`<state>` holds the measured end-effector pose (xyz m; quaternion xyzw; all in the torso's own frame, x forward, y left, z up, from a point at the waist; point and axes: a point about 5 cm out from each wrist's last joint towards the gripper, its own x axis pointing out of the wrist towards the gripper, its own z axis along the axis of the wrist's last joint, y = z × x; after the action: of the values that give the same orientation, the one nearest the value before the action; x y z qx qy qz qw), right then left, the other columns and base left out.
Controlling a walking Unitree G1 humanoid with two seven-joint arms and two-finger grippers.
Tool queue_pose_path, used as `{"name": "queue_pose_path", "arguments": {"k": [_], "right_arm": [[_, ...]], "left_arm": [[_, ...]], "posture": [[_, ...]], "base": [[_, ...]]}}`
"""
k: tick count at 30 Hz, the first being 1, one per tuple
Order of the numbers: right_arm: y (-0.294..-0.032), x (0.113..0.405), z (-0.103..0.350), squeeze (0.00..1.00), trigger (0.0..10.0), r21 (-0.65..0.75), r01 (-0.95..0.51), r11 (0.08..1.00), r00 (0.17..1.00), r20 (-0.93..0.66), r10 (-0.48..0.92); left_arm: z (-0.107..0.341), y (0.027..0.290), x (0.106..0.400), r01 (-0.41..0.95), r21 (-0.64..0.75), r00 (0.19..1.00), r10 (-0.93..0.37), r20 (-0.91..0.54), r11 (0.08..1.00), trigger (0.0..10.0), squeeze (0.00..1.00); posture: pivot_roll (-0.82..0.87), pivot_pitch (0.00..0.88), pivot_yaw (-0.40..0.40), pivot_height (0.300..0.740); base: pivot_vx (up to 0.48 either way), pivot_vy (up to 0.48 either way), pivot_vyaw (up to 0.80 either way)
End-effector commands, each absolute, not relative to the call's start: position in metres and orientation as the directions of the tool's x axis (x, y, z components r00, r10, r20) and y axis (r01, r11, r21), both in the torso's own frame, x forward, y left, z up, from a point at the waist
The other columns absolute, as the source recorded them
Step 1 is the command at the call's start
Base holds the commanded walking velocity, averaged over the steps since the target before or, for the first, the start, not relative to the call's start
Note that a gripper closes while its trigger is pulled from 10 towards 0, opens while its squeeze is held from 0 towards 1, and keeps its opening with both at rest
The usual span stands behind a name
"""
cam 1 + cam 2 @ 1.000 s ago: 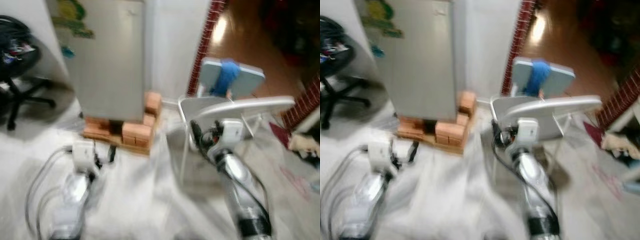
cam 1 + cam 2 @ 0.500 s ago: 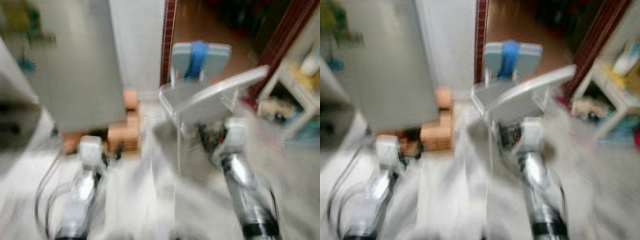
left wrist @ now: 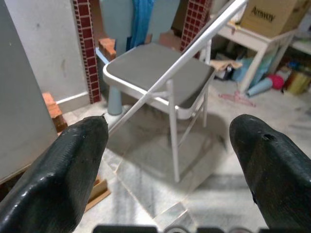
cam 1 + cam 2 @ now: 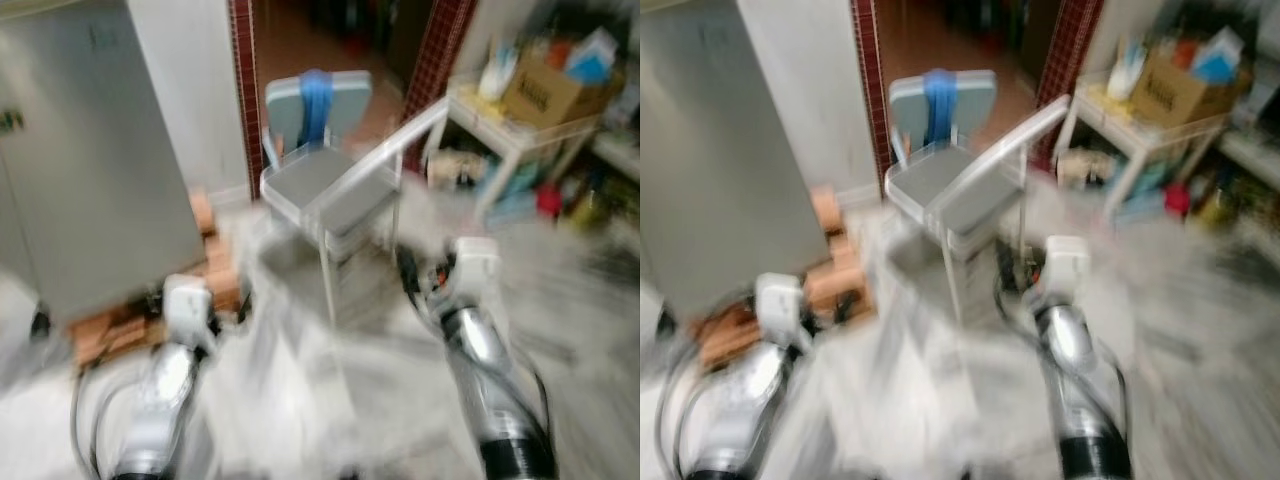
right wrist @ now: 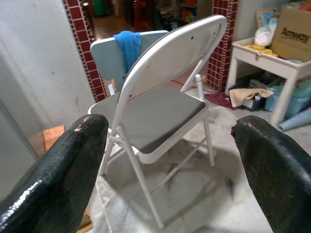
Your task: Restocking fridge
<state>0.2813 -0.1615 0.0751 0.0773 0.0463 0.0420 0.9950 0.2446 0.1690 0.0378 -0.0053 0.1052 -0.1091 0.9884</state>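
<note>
- A folding chair (image 5: 160, 111) stands ahead of the right gripper (image 5: 165, 160).
- A fridge (image 4: 90, 160) on bricks (image 4: 215, 265) stands ahead-left of the left gripper (image 3: 167, 160).
- A table (image 4: 520, 130) holding a box (image 4: 545, 90) lies ahead-right.

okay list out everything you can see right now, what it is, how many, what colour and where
Fridge: one, grey, on the robot's left, standing on bricks.
Bricks: several, orange, under and beside the fridge.
Folding chair: one, white frame with grey seat, straight ahead.
Blue cloth: one, draped over a pale blue panel behind the chair.
Side table: one, white, on the right.
Cardboard box: one, brown, on the side table.
Left gripper: black fingers, open, empty.
Right gripper: black fingers, open, empty.
</note>
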Motion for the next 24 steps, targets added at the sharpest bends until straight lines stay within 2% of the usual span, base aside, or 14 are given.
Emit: {"name": "queue_pose_path", "arguments": {"k": [1,3,24], "right_arm": [[-0.1642,0.2826,0.0781,0.0,10.0,0.141,-0.075,0.987,0.993,-0.077,0.087],[-0.1647,0.2826,0.0775,0.0,10.0,0.14,-0.073,0.987,0.993,-0.079,0.085],[-0.1685,0.2859,0.0806,0.0,10.0,0.13,-0.073,0.989,0.994,-0.07,0.083]], "left_arm": [[0.0403,0.1673,0.2464,0.218,-0.043,0.955,-0.222,-0.198,0.975,10.0,0.0],[0.0408,0.1668,0.2471,0.222,-0.048,0.954,-0.227,-0.195,0.974,10.0,0.0],[0.0398,0.1649,0.2478,0.234,-0.054,0.952,-0.24,-0.188,0.971,10.0,0.0]], "posture": [[0.02,0.0,-0.022,0.74],[0.02,0.0,-0.021,0.74],[0.02,0.0,-0.035,0.74]], "base": [[0.0,0.0,-0.8],[0.0,0.0,-0.8],[0.0,0.275,-0.8]]}}
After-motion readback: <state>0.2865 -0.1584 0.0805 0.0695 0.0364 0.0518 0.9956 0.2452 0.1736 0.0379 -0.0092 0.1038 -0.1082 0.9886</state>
